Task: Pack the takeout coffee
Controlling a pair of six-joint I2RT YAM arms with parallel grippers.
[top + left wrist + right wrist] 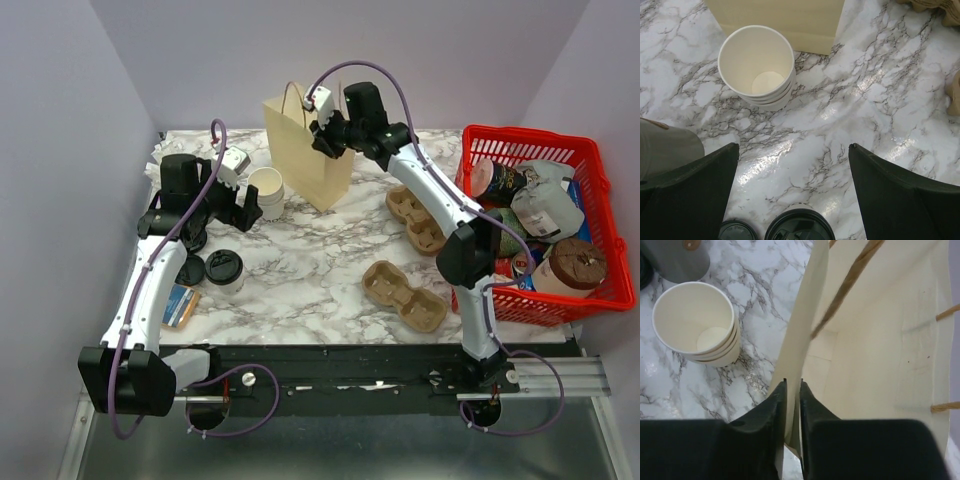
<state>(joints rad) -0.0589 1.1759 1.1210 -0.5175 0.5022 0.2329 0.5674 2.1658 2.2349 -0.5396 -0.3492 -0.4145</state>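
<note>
Left end effector (794, 146) hovers beyond takeout coffee (800, 226), apart.

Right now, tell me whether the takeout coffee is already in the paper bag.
No, the takeout coffee stands on the table beside a loose black lid, well apart from the paper bag.

Bright, sharp (glare on tabletop (765, 155))

Cream paper bag (305, 160), red basket (560, 306), white table (320, 262) (grey-veined marble)
</note>
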